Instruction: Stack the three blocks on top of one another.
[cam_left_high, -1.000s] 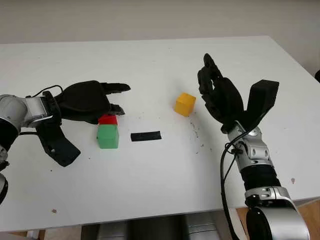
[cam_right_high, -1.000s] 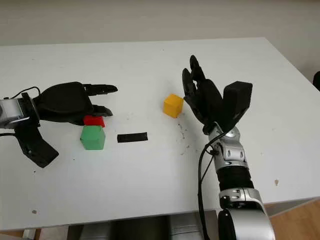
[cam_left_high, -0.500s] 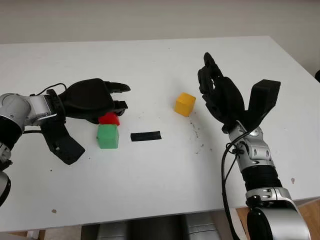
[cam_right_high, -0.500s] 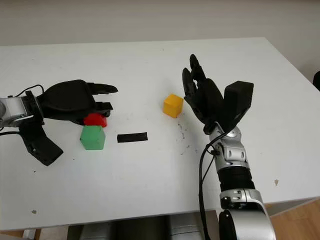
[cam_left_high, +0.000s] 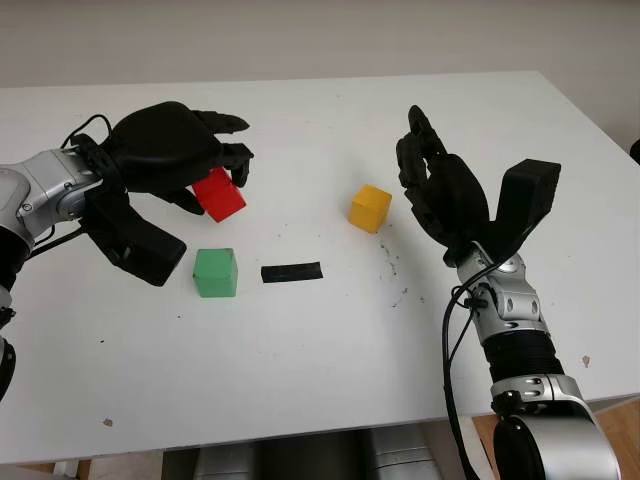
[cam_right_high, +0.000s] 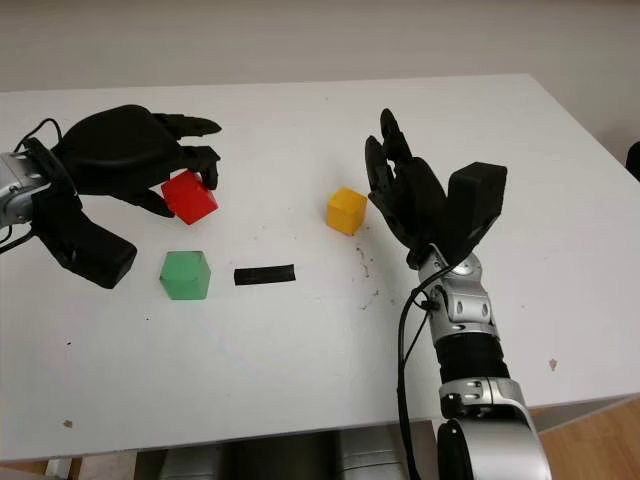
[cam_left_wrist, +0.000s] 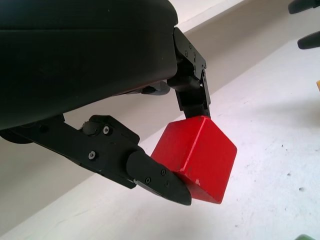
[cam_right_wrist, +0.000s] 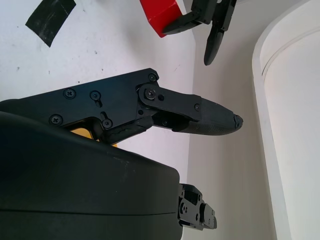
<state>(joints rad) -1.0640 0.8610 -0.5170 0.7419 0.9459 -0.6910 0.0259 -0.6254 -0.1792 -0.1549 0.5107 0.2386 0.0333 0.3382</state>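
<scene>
My left hand (cam_left_high: 205, 175) is shut on the red block (cam_left_high: 219, 194), holding it tilted in the air above the table. The left wrist view shows the red block (cam_left_wrist: 196, 156) pinched between black fingertips (cam_left_wrist: 160, 179). The green block (cam_left_high: 215, 272) sits on the table, below and slightly nearer than the lifted red one. Right of centre on the table sits the yellow block (cam_left_high: 370, 208). My right hand (cam_left_high: 432, 180) is open, raised just right of the yellow block and apart from it.
A strip of black tape (cam_left_high: 292, 272) lies on the white table (cam_left_high: 320, 380) between the green and yellow blocks. Small dark specks mark the surface near the right hand. The table's right edge runs close to the right arm.
The left hand has lifted the red block off the table from behind the green block, raising it up and back. The right hand has stayed in place.
</scene>
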